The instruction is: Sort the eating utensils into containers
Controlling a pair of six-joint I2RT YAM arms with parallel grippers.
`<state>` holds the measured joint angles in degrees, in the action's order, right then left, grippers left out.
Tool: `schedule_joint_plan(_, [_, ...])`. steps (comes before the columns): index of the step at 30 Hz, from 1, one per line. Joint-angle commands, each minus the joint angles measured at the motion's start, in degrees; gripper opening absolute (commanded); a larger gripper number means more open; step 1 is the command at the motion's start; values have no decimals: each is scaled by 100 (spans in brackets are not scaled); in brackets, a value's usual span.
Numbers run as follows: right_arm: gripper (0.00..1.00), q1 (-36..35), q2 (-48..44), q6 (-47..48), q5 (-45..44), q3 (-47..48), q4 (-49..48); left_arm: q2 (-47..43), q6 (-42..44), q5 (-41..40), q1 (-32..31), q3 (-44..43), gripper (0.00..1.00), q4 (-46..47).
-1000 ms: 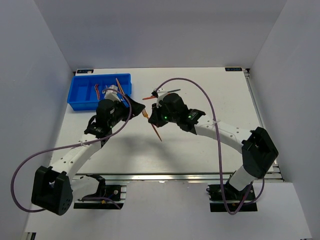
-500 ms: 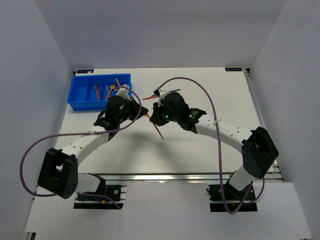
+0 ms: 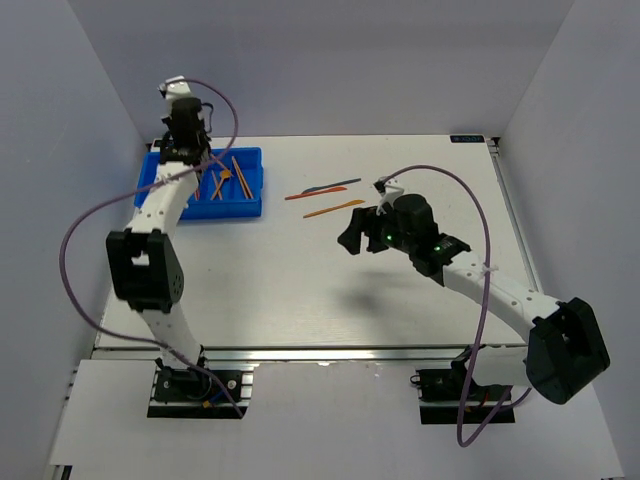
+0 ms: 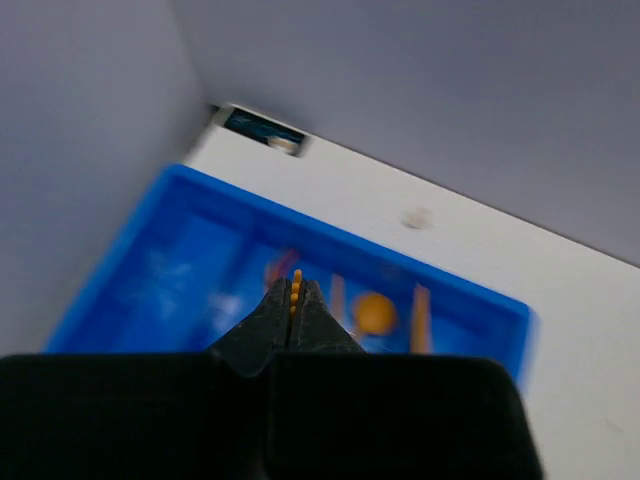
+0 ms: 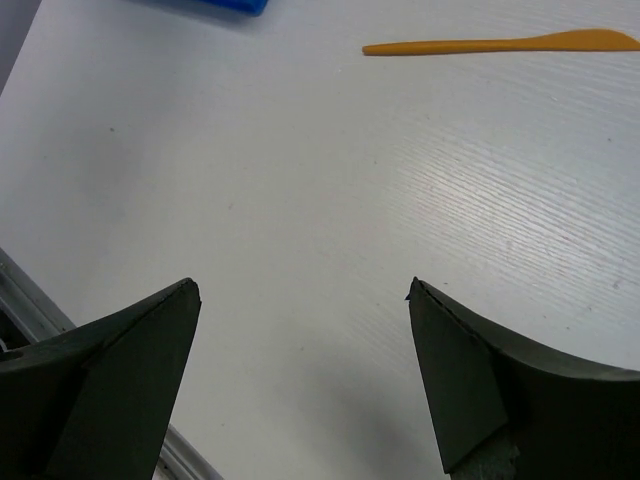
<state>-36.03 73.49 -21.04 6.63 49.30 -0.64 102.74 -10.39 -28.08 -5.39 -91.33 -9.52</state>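
My left gripper is shut on a thin orange utensil, of which only a ridged edge shows between the jaws. It hangs above the blue tray, whose compartments hold an orange spoon and an orange stick. The top view shows the tray at the back left with several utensils in it. My right gripper stands wide open and empty over the table's middle. On the table beyond it lie an orange knife, a red-orange utensil and a dark blue one. The orange knife shows ahead of my open right fingers.
White walls close in the table at the back and on both sides. A small label marks the back left corner behind the tray. The table's front rail shows low on the left in the right wrist view.
The orange utensil passed from my right gripper to my left. The left arm swung back and left with it to above the tray. The right gripper opened and drew back to the right.
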Motion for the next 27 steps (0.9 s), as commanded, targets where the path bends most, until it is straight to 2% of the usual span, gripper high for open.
schedule_joint_plan(1, [89, 166, -282, 29, 207, -367, -339, 658, 1178, -655, 494, -1399, 0, -375])
schedule_joint_plan(3, [89, 237, -318, 38, 294, -552, -427, 1177, 1259, -760, 791, -1869, 0, -236])
schedule_joint_plan(6, [89, 254, -266, 82, 496, -597, -507, 1819, 1627, -849, 864, -2547, 0, 18])
schedule_joint_plan(9, [89, 254, -230, 135, 567, -614, -551, 2039, 2005, -884, 864, -2408, 0, 554])
schedule_joint_plan(13, [89, 254, -274, 144, 602, -658, -630, 2207, 2321, -902, 864, -2127, 0, 819])
schedule_joint_plan(18, [90, 254, -283, 126, 593, -676, -691, 2040, 2331, -629, 864, -1503, 0, 1127])
schedule_joint_plan(27, [89, 254, -160, 65, 681, -667, -700, 1864, 2165, 188, 864, -1309, 22, 768])
